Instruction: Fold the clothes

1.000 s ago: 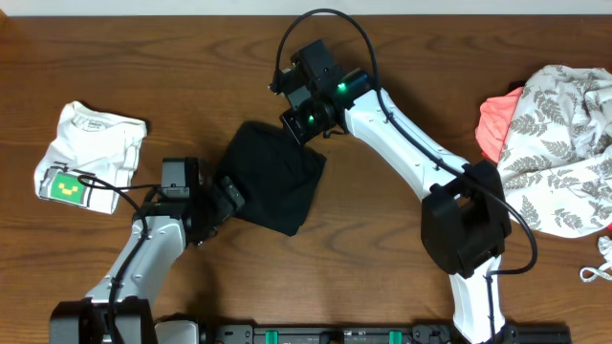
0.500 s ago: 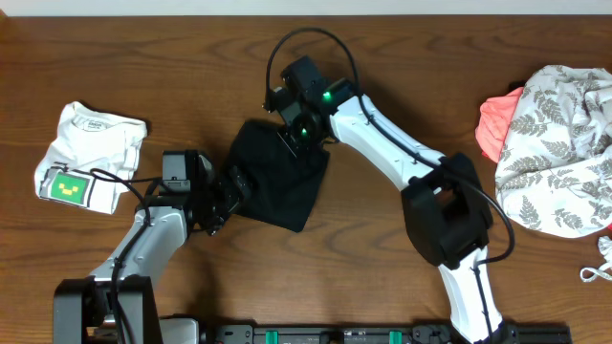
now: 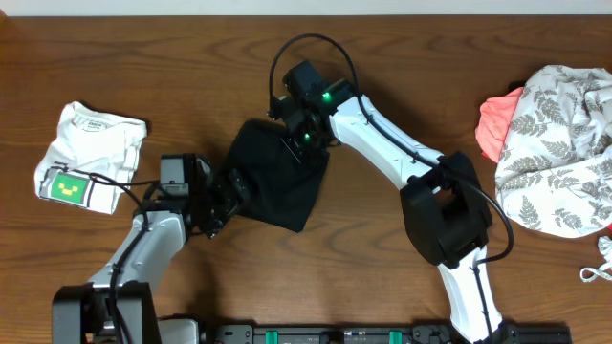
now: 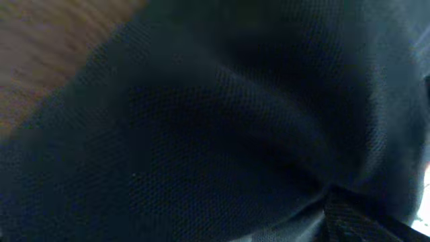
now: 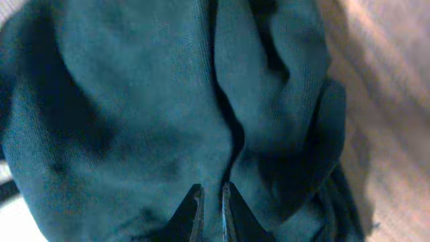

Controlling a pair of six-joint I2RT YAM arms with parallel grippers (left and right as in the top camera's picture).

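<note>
On brown wooden table (image 3: 402, 57) | black clothes (image 3: 277, 186) | left end effector (image 3: 229, 188) spread wide | right end effector (image 5: 211, 193) closed above clothes

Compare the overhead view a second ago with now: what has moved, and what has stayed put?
The right arm moved lower and toward the robot, bringing the right gripper from the far edge further onto the black garment; nothing was visibly taken or released. The left gripper shifted slightly; the white shirt and the patterned pile stayed put.
</note>
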